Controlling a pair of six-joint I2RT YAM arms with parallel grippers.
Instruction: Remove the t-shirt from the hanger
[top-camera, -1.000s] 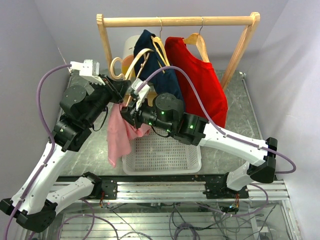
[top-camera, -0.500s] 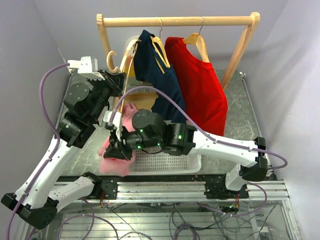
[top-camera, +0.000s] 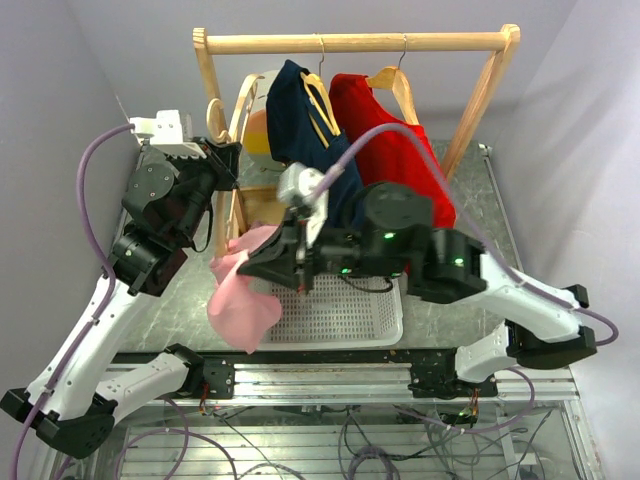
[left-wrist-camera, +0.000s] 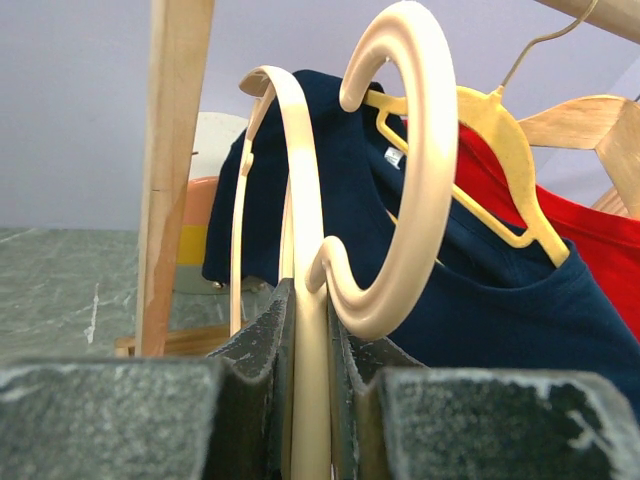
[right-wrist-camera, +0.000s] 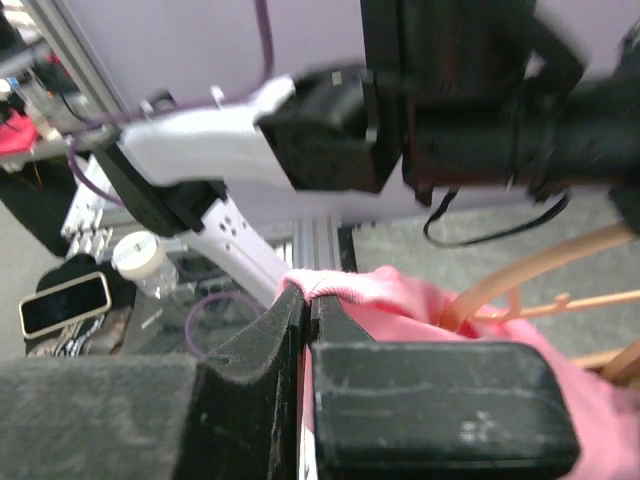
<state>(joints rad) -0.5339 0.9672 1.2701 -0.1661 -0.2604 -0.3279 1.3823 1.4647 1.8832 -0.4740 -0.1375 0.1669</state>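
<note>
The right end effector is closed – a fold of the pink t-shirt is pinched between its two fingers. From that pinch the cloth hangs bunched, its long axis running downward toward the near edge of the desk, with the free end lowest. In the overhead view the t-shirt is seen across the left rim of the white basket, partly over the desk and partly over the basket.

The left end effector is clamped on the cream hanger, whose thin body is gripped between the pads. The hanger is held nearly upright, its hook curling at the top and one of its long arms running down toward the t-shirt. In the right wrist view the lower arm of the hanger is seen emerging from behind the pink cloth – whether it is still inside the garment cannot be told.

Behind both, a navy shirt and a red shirt are hung on their own hangers from the wooden rack.
</note>
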